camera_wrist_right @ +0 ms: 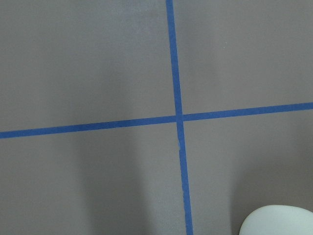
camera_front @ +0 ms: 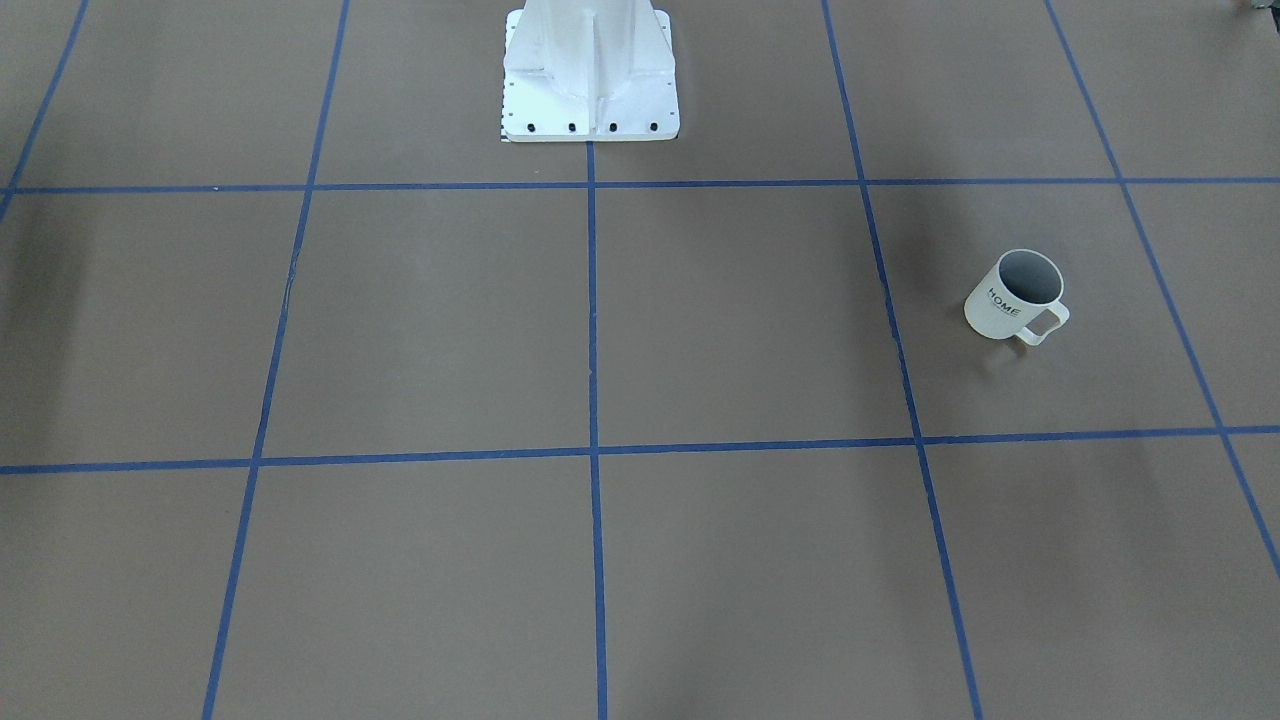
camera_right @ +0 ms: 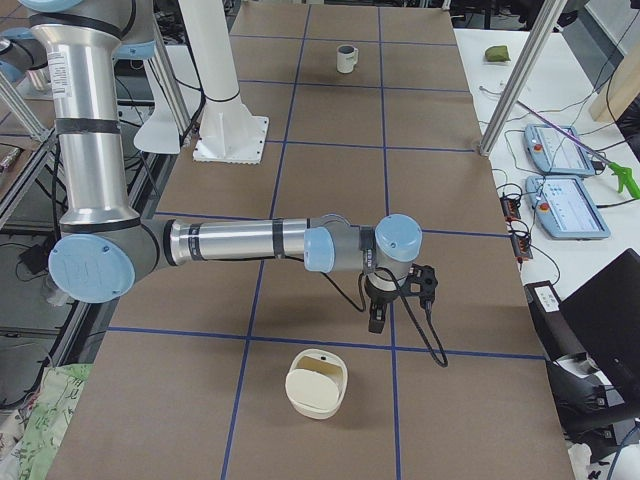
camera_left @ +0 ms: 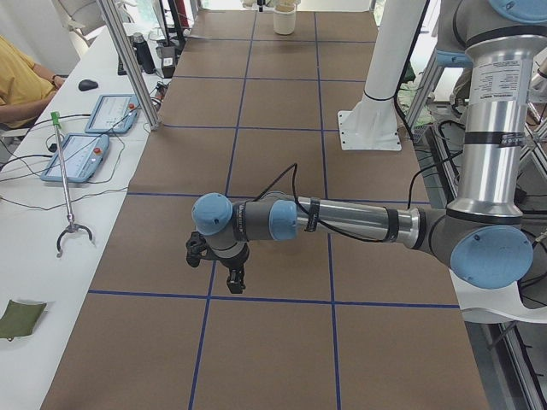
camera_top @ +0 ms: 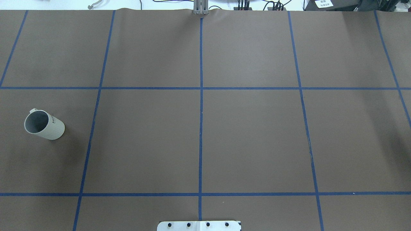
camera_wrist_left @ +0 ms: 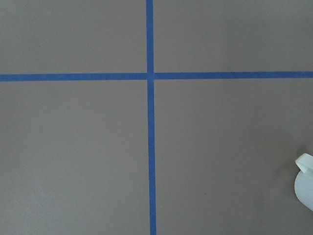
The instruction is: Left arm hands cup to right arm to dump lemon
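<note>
The cup (camera_front: 1015, 297) stands upright on the brown table on my left side, mouth up, "HOME" on its side and its handle toward the operators' edge. It also shows as the cup (camera_top: 43, 125) and, far off, the cup (camera_right: 346, 58); a cream-white bit at the left wrist view's right edge looks like the cup (camera_wrist_left: 305, 183). My left gripper (camera_left: 232, 286) hangs point-down over the table's near end; it is open. My right gripper (camera_right: 376, 320) hangs point-down at the opposite end; it is likewise open. The lemon is out of view.
A cream round container (camera_right: 317, 382) lies just beyond the right gripper, seen also as the container (camera_wrist_right: 276, 220) and far off as the container (camera_left: 285, 17). The white robot base (camera_front: 590, 90) stands mid-table. Side benches hold teach pendants (camera_right: 570, 205); a person (camera_left: 21, 85) sits beside one.
</note>
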You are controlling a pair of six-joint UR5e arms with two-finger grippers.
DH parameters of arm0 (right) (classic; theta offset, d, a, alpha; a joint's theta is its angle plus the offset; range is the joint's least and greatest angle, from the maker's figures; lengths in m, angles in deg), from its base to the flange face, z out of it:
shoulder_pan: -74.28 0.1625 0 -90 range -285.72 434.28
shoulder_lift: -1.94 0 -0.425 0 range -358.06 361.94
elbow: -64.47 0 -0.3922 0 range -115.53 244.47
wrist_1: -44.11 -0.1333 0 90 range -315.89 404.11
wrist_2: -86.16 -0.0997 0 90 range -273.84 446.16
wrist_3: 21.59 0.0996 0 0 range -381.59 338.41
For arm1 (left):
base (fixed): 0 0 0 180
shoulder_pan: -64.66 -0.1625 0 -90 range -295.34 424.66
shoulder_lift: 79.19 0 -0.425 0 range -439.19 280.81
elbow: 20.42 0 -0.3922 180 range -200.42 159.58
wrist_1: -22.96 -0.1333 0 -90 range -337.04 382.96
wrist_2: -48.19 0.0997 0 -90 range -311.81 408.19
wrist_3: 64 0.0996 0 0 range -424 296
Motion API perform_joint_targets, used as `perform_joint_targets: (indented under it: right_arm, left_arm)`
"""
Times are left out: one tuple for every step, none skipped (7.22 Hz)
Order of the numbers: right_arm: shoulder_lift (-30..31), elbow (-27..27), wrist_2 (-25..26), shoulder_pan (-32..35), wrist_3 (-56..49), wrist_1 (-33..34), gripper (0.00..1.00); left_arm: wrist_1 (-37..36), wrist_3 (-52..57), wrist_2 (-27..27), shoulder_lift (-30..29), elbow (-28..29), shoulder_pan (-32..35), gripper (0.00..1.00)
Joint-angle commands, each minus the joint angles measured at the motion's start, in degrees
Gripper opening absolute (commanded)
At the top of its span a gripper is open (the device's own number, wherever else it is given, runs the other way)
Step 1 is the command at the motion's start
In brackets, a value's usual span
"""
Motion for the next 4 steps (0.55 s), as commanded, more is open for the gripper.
perform_joint_targets:
  right_arm:
    - [-0.1, -0.1, -0.9, 0.0, 0.3, 0.0, 1.00]
    - [-0.4, -0.6, -1.2, -0.1, 0.4, -0.1, 1.00]
    - [-0.2, -0.7, -1.3, -0.1, 0.4, -0.1, 1.00]
    - [-0.1, -0.9, -1.5, -0.2, 0.6, -0.9, 1.00]
  left_arm:
    - [1.4, -0.2, 0.2, -0.3, -0.2, -0.1, 1.00]
    - [2.0, 0.0, 0.1, 0.1, 0.3, -0.1, 1.00]
    - [2.1, 0.2, -0.5, 0.2, 0.8, -0.1, 1.00]
    - [5.1, 0.0, -0.3, -0.2, 1.7, -0.9, 1.00]
